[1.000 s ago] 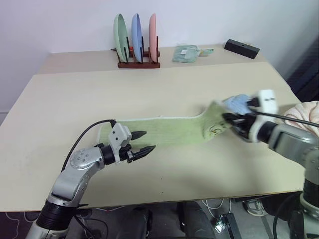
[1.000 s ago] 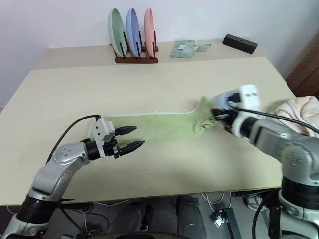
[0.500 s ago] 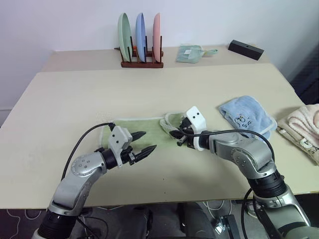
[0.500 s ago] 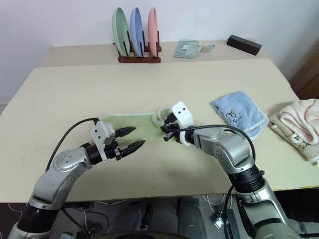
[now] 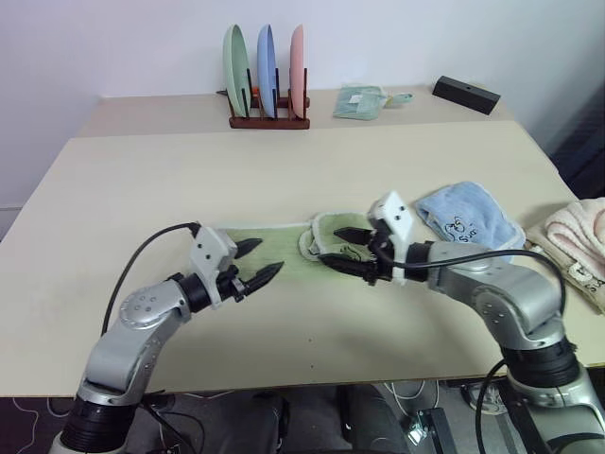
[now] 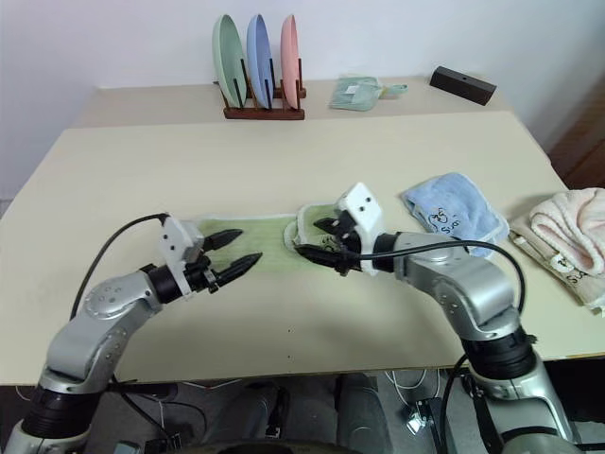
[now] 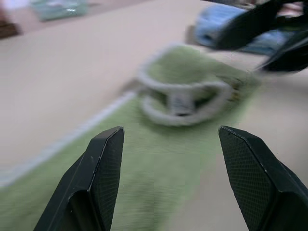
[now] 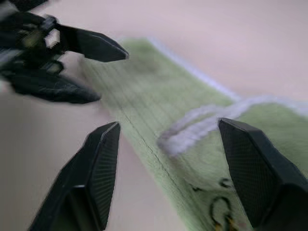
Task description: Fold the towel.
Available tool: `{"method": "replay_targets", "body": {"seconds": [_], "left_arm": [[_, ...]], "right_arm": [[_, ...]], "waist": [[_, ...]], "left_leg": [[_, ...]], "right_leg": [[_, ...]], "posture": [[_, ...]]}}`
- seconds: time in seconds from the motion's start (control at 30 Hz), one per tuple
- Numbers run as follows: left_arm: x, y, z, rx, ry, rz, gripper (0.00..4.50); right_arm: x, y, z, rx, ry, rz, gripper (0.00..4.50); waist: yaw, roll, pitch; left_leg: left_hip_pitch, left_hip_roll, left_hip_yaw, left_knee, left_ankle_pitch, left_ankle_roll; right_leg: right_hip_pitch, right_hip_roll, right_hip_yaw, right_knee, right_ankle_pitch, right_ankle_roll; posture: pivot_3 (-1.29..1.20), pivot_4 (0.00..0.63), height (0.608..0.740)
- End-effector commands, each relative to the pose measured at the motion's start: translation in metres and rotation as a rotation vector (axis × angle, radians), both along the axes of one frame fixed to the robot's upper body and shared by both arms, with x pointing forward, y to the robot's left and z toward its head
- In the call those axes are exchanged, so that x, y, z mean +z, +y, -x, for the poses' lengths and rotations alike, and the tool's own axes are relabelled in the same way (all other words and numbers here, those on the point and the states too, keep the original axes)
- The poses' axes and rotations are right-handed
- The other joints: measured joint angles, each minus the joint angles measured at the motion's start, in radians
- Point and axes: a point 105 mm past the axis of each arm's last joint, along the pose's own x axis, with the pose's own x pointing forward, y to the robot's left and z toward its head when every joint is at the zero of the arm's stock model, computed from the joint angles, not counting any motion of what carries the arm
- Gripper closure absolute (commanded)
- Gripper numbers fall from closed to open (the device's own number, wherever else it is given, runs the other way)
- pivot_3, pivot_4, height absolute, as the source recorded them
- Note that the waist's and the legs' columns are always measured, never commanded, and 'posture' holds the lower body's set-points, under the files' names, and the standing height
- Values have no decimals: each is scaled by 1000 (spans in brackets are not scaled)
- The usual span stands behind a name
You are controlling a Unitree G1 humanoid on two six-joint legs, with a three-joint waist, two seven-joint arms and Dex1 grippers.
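Desk (image 5: 142, 180): pale beige top, spanning the near and middle scene. Second beige surface (image 5: 161, 112) abutting its far edge. Wall (image 5: 113, 47): plain white, far side. Floor (image 5: 312, 416): dark, visible below the near edge, with cables.

Even, soft daylight-like light covers the counter (image 5: 142, 180), with faint shadows and no glare. Both head views are sharp. Both wrist views are blurred, the towel (image 7: 159, 159) smeared and soft.
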Motion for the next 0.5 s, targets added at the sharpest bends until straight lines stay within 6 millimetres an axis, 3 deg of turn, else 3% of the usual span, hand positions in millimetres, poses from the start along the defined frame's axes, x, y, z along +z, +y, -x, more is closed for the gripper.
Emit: {"method": "replay_targets", "body": {"seconds": [0.03, 0.1, 0.13, 0.33, 0.43, 0.5], "left_arm": [[8, 15, 2, 46, -24, 7, 1304], [5, 20, 3, 62, -16, -2, 1304], [3, 22, 4, 66, -14, -5, 1304], [-1, 20, 5, 73, -6, 8, 1304], [-3, 19, 6, 71, -5, 5, 1304], [-4, 21, 9, 78, -1, 5, 1304]], "right_arm": [[21, -11, -9, -32, -62, -75, 2988], [17, -17, -30, -115, -71, -67, 4097], [15, -18, -36, -135, -75, -61, 4439], [-29, 4, -58, -118, -110, 76, 4439], [-42, 8, -57, -85, -114, 113, 4439], [-59, 16, -46, -22, -113, 139, 4439]], "waist": [[-2, 0, 0], [-3, 0, 0], [-1, 0, 0], [1, 0, 0], [1, 0, 0], [0, 0, 0]], "left_leg": [[0, 0, 0, 0, 0, 0], [0, 0, 0, 0, 0, 0], [1, 0, 0, 0, 0, -1], [0, 0, 0, 0, 1, -3], [0, 0, 0, 0, 2, -3], [0, 0, 0, 0, 2, -3]], "right_leg": [[0, 0, 0, 0, 0, 0], [0, 0, 0, 0, 0, 0], [0, 0, 0, 0, 0, 0], [0, 0, 0, 0, 0, 0], [0, 0, 0, 0, 0, 0], [0, 0, 0, 0, 0, 0]], "posture": [[0, 150, 721], [0, 150, 721], [0, 150, 721], [0, 150, 721], [0, 150, 721], [0, 150, 721]]}}
